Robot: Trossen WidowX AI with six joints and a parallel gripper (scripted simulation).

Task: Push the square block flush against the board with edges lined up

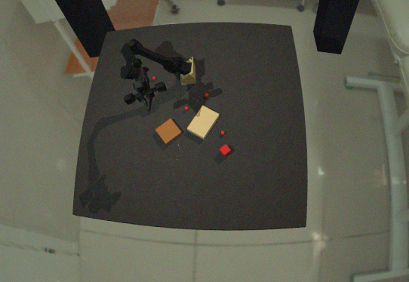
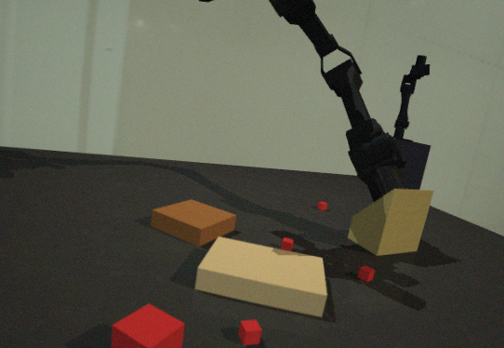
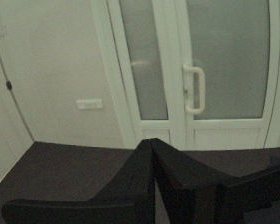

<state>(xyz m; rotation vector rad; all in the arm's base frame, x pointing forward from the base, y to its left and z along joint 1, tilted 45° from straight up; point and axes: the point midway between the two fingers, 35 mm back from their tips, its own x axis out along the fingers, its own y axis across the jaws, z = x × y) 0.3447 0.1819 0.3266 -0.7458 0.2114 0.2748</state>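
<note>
Brown is the square block [image 1: 168,130], and it lies flat on the dark table [image 1: 243,181], near the middle. Just beside it, toward the right in the top view, lies the pale tan board [image 1: 203,121], also flat. A narrow dark strip of table shows between them, so they are not touching, and their edges are not even with each other. In the exterior view the block [image 2: 193,221] is behind the board [image 2: 262,275].

My pincer [image 1: 149,101] is closed, the two fingers pressed together with nothing between them. In the top view it points out across the table, up and to the left of the block and apart from it. How high it is above the table I cannot tell. In the wrist view I see only my fingers, the far part of the table and a white door [image 3: 191,50].

My arm's base stands at the yellowish wedge [image 2: 392,225]. A bigger red cube [image 1: 225,150] sits to the right and below the board, and several small red cubes [image 1: 222,133] are scattered around it.
</note>
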